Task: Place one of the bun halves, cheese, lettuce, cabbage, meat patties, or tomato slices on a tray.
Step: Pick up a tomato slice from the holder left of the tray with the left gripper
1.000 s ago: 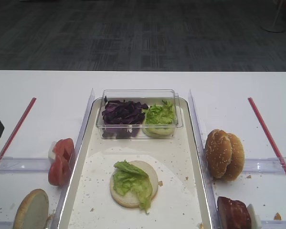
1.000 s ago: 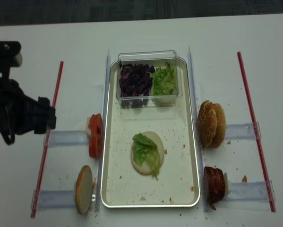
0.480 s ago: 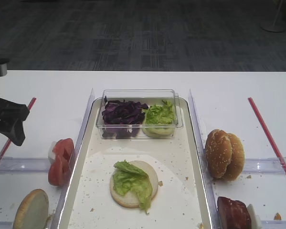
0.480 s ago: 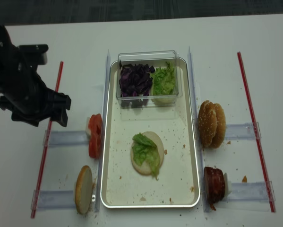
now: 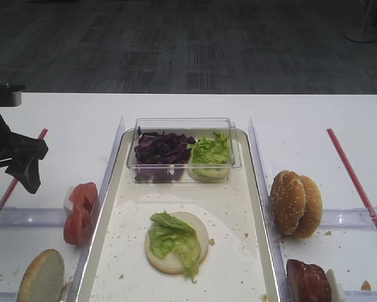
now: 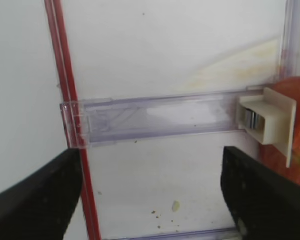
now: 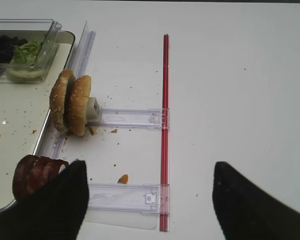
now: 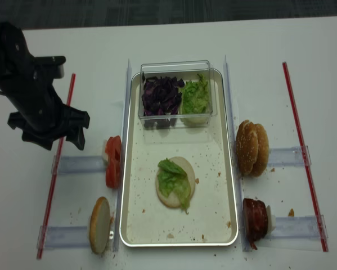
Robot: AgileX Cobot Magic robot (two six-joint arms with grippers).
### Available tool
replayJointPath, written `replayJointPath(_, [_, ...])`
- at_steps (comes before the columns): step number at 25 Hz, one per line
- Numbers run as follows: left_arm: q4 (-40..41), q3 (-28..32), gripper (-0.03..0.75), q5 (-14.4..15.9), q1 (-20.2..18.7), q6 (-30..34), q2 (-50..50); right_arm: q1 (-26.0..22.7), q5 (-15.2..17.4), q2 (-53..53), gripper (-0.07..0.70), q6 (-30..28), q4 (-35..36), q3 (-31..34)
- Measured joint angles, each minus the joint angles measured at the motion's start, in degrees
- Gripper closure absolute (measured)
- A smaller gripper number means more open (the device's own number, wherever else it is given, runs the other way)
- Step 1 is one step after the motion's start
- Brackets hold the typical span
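Left wrist view crops tomato slices at edge.

1. We see a white bench spanning the whole width.
2. Behind it we see dark grey carpet floor in squared tiles.
3. A pale stand base sits top right.

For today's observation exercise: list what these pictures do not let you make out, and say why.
- Meat patties: cut by the bottom edge, exterior high view.
- Tomato slices: blurred and cut by the right edge, left wrist view.
- Right gripper: only its dark fingertips show, at the right wrist view's bottom edge.
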Motion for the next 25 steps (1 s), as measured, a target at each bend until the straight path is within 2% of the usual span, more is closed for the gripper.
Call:
replayJointPath(11, [-3.4, -2.6, 0.19, 3.4, -0.8, 1.6, 0.0, 0.0, 0.0, 0.0, 0.09, 0.0, 0.0, 0.0])
replayJointPath(25, [-4.1, -2.6, 0.195, 4.1, -13.1, -0.8, 0.0, 0.0, 0.0, 0.0, 0.09, 0.0, 0.0, 0.0])
